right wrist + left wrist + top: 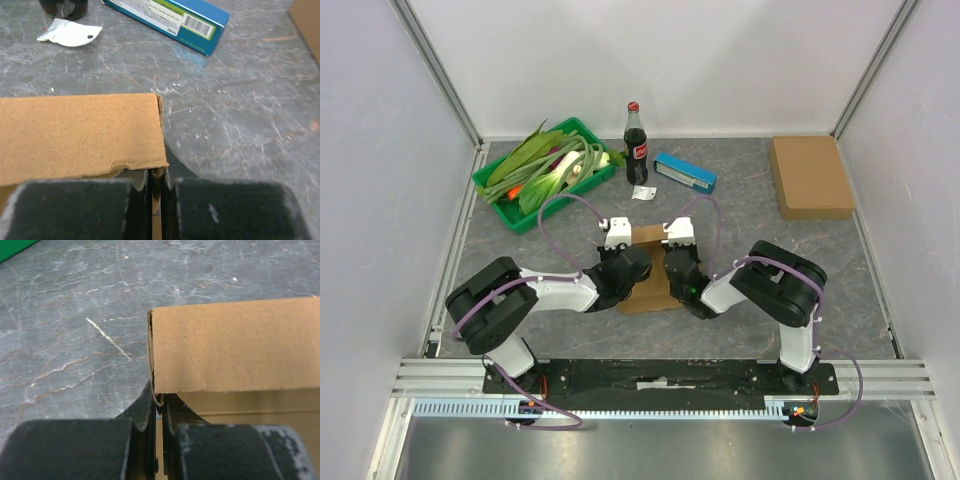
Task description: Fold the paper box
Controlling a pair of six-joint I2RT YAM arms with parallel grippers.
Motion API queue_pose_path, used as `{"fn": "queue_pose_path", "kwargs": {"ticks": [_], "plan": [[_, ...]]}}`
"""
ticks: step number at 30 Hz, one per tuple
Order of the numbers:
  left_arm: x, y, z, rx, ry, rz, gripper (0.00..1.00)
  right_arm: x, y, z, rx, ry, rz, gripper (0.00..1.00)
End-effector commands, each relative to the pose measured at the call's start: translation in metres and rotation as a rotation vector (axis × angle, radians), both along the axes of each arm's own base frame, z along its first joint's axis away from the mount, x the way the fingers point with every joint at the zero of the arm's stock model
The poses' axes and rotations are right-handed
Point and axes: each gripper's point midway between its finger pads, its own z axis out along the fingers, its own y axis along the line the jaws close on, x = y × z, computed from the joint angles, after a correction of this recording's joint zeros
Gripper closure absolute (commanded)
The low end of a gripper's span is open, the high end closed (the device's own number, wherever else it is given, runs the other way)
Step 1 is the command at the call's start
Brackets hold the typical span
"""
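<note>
The paper box (648, 285) is a brown cardboard piece lying between the two arms in the middle of the table. My left gripper (634, 264) is at its left side. In the left wrist view that gripper (160, 403) is shut on the thin left wall of the box (235, 345), just under a folded-over flap. My right gripper (672, 264) is at the right side. The right wrist view shows this gripper (158, 173) shut on the box's right wall, below the flap (75, 135). Both arms hide most of the box from above.
A green tray (513, 214) of vegetables stands at the back left, a cola bottle (636, 145) beside it. A blue carton (685, 172) and a white scrap (642, 192) lie behind the box. A flat brown box (810, 177) lies at the back right.
</note>
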Motion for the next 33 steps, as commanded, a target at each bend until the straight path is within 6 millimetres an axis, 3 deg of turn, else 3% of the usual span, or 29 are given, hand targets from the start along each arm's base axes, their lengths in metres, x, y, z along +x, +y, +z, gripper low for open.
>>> {"fn": "queue_pose_path", "kwargs": {"ticks": [1,6,7,8,9,10,11,12,13,14,15,16,18,19,21,22,23,24,25,27,28,33], "plan": [[0.006,-0.008,0.011,-0.073,-0.023,0.058,0.98,-0.02,-0.006,0.007,-0.109,-0.04,-0.187,1.0],[0.005,-0.006,0.008,-0.063,-0.002,0.086,0.98,-0.026,-0.009,0.001,-0.112,-0.041,-0.197,1.0],[0.003,-0.004,0.006,-0.058,0.002,0.087,0.98,-0.027,-0.011,0.005,-0.094,-0.042,-0.182,1.0],[0.003,-0.005,0.007,-0.06,0.001,0.085,0.98,-0.024,0.002,0.006,-0.055,-0.027,-0.094,1.0],[0.003,-0.003,0.006,-0.058,0.003,0.088,0.98,-0.028,-0.003,-0.001,-0.103,0.027,-0.071,0.96],[0.003,-0.003,0.006,-0.059,0.002,0.088,0.98,-0.03,-0.004,0.012,-0.081,0.033,-0.036,0.78],[0.002,-0.002,0.006,-0.054,0.003,0.09,0.98,-0.032,-0.005,0.014,-0.089,0.05,0.007,0.5],[0.001,-0.002,0.006,-0.052,0.005,0.087,0.98,-0.035,-0.003,0.01,-0.091,0.088,0.092,0.43],[0.002,-0.001,0.006,-0.05,0.004,0.089,0.98,-0.043,-0.013,0.022,-0.068,0.082,0.106,0.35],[0.002,-0.001,0.007,-0.048,0.003,0.088,0.98,-0.049,-0.021,0.015,-0.107,0.138,0.121,0.24],[0.002,-0.001,0.007,-0.043,0.004,0.087,0.98,-0.052,-0.019,0.01,-0.091,0.192,0.185,0.23],[0.002,-0.001,0.008,-0.043,0.002,0.088,0.98,-0.053,-0.021,0.023,-0.065,0.195,0.197,0.21],[0.002,-0.001,0.008,-0.038,0.004,0.085,0.98,-0.067,-0.022,0.01,-0.056,0.293,0.294,0.17],[0.002,-0.001,0.008,-0.035,0.008,0.084,0.98,-0.071,-0.027,0.018,-0.034,0.3,0.293,0.17],[0.001,-0.002,0.008,-0.031,0.016,0.087,0.98,-0.08,-0.045,0.004,-0.036,0.396,0.277,0.1],[0.002,-0.002,0.01,-0.035,0.015,0.088,0.98,-0.085,-0.041,0.005,0.033,0.44,0.3,0.1],[0.002,-0.002,0.009,-0.036,0.018,0.091,0.98,-0.089,-0.059,-0.005,0.051,0.513,0.241,0.09],[0.001,-0.001,0.01,-0.034,0.024,0.092,0.98,-0.093,-0.061,-0.005,0.135,0.543,0.225,0.07],[0.0,-0.001,0.01,-0.035,0.027,0.093,0.98,-0.104,-0.049,-0.007,0.225,0.6,0.293,0.05],[0.001,-0.003,0.011,-0.045,0.032,0.102,0.98,-0.114,-0.051,-0.014,0.343,0.661,0.302,0.03],[0.001,-0.004,0.011,-0.052,0.033,0.1,0.98,-0.125,-0.043,-0.016,0.394,0.705,0.344,0.02],[-0.001,-0.006,0.006,-0.041,0.081,0.107,0.98,-0.143,-0.032,-0.034,0.482,0.777,0.395,0.03]]}}
